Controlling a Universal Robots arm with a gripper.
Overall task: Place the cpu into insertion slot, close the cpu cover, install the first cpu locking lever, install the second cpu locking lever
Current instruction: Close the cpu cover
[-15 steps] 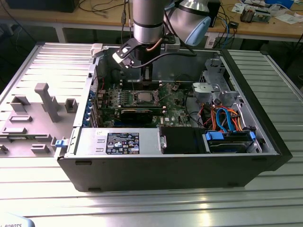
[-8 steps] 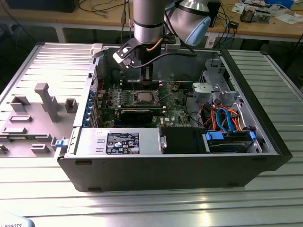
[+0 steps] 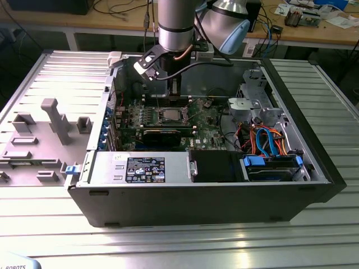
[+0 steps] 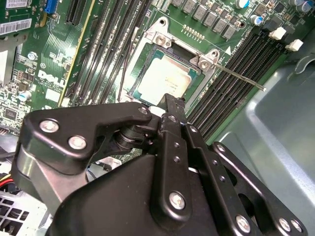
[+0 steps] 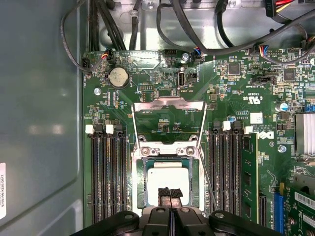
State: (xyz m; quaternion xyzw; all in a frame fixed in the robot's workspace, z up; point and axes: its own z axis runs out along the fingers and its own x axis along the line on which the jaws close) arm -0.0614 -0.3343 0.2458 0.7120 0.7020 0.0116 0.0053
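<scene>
From where I stand the arm (image 3: 175, 22) reaches down into the open computer case (image 3: 196, 196). In the first wrist view the gripper (image 5: 170, 192) has its jaws shut together, with nothing between them that I can make out. The cpu (image 5: 169, 173) lies flat in the insertion slot (image 5: 142, 178) directly beneath the tips, which hover a short way above its metal top, with a clear gap. So the placing step looks all but done to me. The cpu cover (image 5: 170, 103) is not yet closed: it lies swung back on the motherboard (image 5: 147, 73), out ahead of the jaws beyond the slot. One locking lever (image 4: 236, 76) stands released, angling off to one side of the jaws. I'd judge the next move calls for catching the thin cover frame without snagging that loose lever.
</scene>
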